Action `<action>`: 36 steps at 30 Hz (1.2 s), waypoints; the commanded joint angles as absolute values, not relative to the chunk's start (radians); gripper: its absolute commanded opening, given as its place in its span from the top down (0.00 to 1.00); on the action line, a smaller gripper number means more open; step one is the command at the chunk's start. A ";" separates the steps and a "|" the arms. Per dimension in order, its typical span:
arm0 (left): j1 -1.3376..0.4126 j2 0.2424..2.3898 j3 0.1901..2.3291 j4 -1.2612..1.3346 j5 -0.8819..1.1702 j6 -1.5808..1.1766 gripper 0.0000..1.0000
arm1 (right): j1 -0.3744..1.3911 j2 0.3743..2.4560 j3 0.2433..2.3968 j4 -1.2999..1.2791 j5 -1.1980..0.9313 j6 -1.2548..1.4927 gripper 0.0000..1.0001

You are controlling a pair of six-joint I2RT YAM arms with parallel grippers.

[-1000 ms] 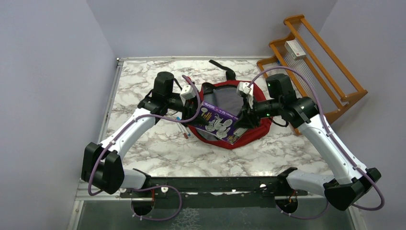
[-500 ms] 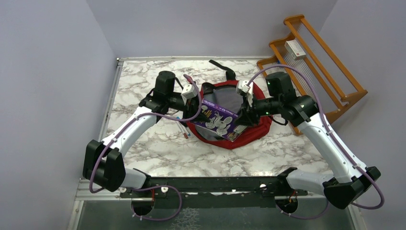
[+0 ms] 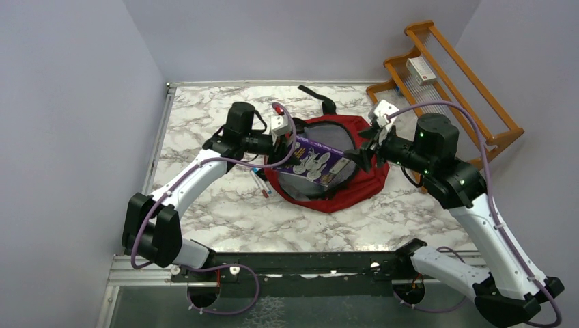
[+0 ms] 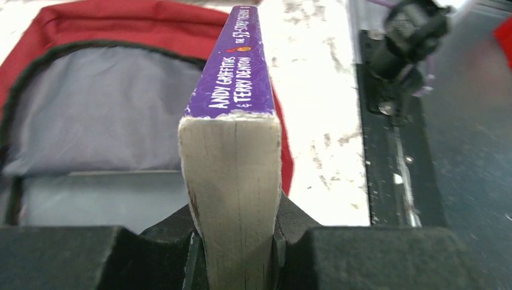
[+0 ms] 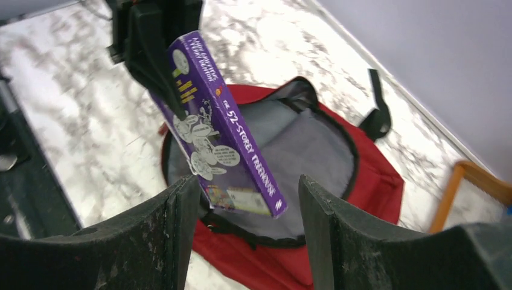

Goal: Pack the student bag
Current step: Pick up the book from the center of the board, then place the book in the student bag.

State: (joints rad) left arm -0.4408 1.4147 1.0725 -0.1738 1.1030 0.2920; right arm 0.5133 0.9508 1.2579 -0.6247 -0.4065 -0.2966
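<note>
left gripper clamped on a purple book above the open red bag, which lies at its 4 o'clock, mid table. right gripper, jaws apart, hangs at the bag's 2 o'clock.

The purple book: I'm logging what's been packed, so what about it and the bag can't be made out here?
Book: in the left wrist view its held end is cut off by the bottom edge, between the pads of the left gripper.
Student bag: in the top view the book hides part of the lining; its underside lies against the table.
Small items left of the bag: too small to name, top view.
</note>
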 commanded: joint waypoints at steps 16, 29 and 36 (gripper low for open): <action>-0.389 1.164 1.070 0.029 -0.029 -0.166 1.00 | 0.517 1.182 1.203 -0.518 -0.032 -0.003 0.28; -0.383 1.092 1.004 0.038 -0.113 -0.262 1.00 | 0.719 1.538 1.346 -0.559 0.240 0.026 0.22; -0.383 1.036 0.985 0.003 -0.251 -0.261 1.00 | 0.743 1.663 1.373 -0.502 0.367 0.060 0.22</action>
State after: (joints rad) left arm -0.3862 1.1049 0.9829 -0.0509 -0.1276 -0.2489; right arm 0.7383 1.6077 1.3334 -0.5278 0.2401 0.0319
